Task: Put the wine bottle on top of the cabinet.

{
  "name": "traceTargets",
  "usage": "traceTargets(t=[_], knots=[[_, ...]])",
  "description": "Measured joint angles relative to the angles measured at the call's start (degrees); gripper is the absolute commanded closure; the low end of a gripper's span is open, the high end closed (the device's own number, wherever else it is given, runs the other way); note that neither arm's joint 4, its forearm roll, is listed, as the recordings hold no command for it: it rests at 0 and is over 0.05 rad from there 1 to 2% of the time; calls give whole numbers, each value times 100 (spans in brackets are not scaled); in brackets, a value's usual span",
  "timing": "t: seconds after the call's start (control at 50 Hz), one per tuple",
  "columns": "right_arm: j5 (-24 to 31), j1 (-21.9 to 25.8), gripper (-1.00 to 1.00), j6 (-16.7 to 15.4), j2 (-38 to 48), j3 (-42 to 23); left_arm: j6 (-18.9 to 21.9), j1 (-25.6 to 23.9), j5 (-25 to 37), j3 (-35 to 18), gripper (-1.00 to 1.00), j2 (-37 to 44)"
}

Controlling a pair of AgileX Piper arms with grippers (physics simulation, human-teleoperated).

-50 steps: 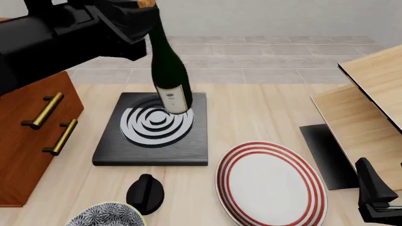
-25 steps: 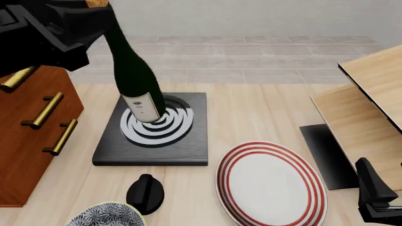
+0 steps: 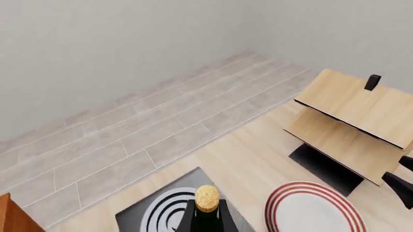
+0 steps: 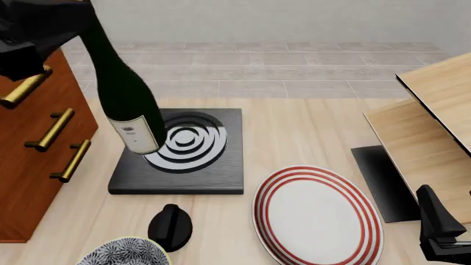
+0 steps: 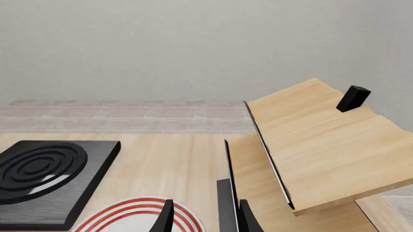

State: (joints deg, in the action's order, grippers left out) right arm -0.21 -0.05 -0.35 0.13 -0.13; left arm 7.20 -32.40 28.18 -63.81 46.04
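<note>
Left end effector (image 4: 33, 30) clenched on wine bottle (image 4: 125, 99) neck, long axis near upright, base tilted toward five o'clock; cabinet (image 4: 37, 149) at nine o'clock.

You see a glossy dark glass wine bottle (image 4: 125, 94) with a cork-like cap (image 3: 206, 197), a polished reddish wood cabinet (image 4: 30, 165) with brass handles (image 4: 52, 129), and a pale matt wood surface (image 4: 294, 132).

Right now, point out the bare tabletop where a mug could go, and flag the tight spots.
Bare wood lies between the black burner slab and the pale wood boards, beyond the red-striped plate. A narrower strip runs between the cabinet and the slab. The near edge is crowded: black knob, patterned bowl, plate.
</note>
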Motion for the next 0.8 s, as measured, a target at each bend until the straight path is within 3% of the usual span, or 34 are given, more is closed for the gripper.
traceTargets(t=[0.32,0.8], knots=[[0,0,-100,0,0,0,20,126,837,-588,100,16],[0,0,-100,0,0,0,21,570,1944,-2063,100,487]])
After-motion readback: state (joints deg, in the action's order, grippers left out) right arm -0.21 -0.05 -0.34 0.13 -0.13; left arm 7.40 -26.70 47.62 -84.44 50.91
